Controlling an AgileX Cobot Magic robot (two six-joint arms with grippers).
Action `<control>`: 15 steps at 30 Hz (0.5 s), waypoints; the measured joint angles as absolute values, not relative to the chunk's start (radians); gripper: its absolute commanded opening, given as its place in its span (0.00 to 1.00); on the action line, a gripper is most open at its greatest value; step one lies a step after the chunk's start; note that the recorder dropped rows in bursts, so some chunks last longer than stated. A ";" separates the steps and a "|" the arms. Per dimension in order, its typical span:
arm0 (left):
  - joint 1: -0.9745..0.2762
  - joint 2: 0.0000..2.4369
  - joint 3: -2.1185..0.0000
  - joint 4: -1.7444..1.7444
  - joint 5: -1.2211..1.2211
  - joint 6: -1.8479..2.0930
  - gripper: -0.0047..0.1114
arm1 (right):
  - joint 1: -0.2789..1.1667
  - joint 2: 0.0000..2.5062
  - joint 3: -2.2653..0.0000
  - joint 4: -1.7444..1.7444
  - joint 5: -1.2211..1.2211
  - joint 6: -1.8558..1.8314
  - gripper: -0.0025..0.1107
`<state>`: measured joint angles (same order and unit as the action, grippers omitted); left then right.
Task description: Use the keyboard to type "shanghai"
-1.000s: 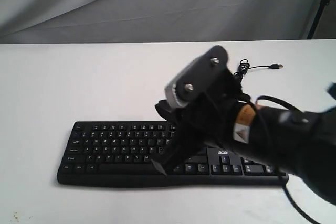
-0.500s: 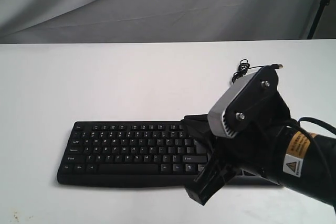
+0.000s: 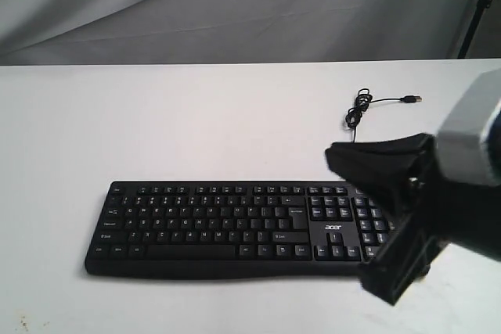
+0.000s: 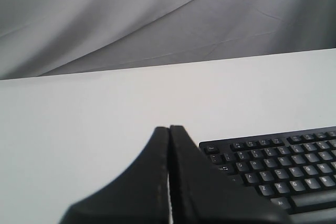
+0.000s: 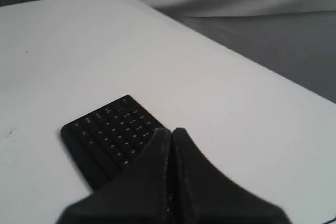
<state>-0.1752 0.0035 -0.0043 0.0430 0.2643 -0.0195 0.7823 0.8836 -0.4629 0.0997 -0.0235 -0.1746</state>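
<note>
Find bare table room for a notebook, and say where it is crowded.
Free: the wide strip of table between the keyboard and the far edge, left of the cable; also the table left of the keyboard. Crowded: the keyboard's number-pad end, where the right hand hangs.

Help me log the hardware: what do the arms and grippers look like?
Both the left gripper and right gripper have matte black fingers tapering to narrow tips. The right arm is black too, carrying a rounded light-grey box at its wrist.
</note>
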 measured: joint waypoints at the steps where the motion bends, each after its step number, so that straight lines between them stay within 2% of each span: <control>1: -0.175 0.003 -0.004 0.043 0.264 -0.020 0.04 | 0.757 0.846 -0.455 0.100 -0.012 -0.174 0.02; 7: -0.175 0.003 -0.004 0.043 0.264 -0.020 0.04 | 0.481 0.508 -0.254 0.100 0.040 -0.171 0.02; 10: -0.175 0.003 -0.004 0.043 0.264 -0.020 0.04 | 0.451 0.400 -0.171 0.100 0.015 -0.168 0.02; 15: -0.175 0.003 -0.004 0.043 0.264 -0.020 0.04 | 0.448 0.380 -0.126 0.100 -0.019 -0.168 0.02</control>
